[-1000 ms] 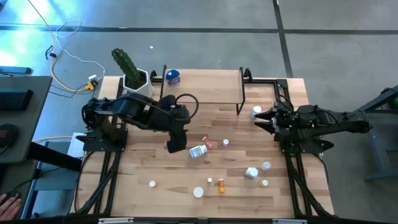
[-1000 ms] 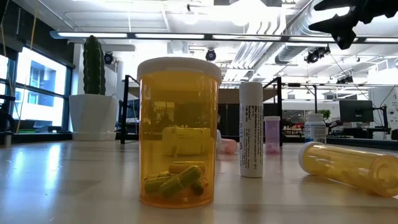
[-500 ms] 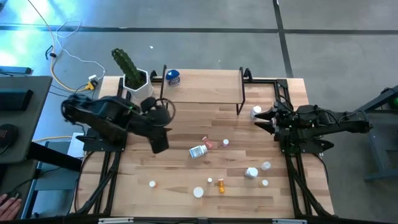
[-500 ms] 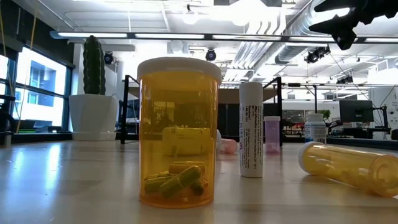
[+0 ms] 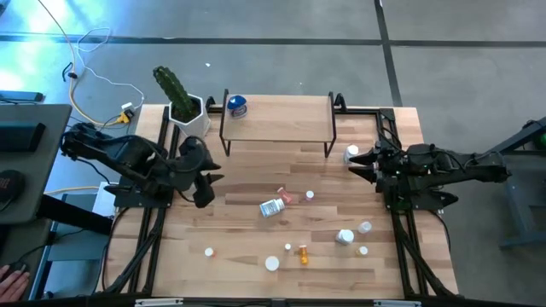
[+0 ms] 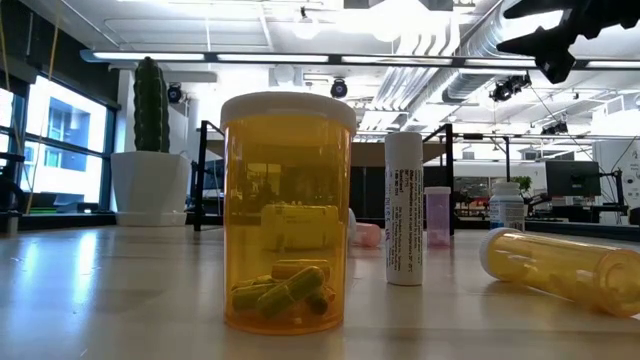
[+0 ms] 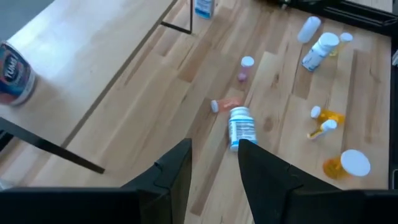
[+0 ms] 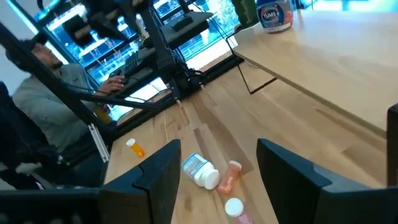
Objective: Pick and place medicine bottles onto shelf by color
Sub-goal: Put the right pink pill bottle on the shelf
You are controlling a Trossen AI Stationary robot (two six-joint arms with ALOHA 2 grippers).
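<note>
The shelf (image 5: 277, 119) stands at the far middle of the table and carries a blue bottle (image 5: 237, 106). Several medicine bottles are scattered on the table. A white one with a blue label (image 5: 271, 207) lies on its side next to a pink-orange one (image 5: 286, 198). Orange and white ones (image 5: 303, 253) sit nearer the front. A white bottle (image 5: 351, 153) stands by the shelf's right near leg. My left gripper (image 5: 206, 198) hangs at the table's left side, open by a narrow gap with nothing in it (image 7: 214, 146). My right gripper (image 5: 353, 162) waits open beside that white bottle.
A cactus in a white pot (image 5: 175, 94) stands at the far left corner, beside the shelf. In the low view an orange bottle (image 6: 288, 210) stands close up and another (image 6: 560, 270) lies on its side. A person (image 8: 37, 81) sits beyond the table's left side.
My left gripper has drawn back from beside the lying white bottle toward the table's left edge, sinking a little and rolling as the arm folds in. The bottles have stayed where they were.
</note>
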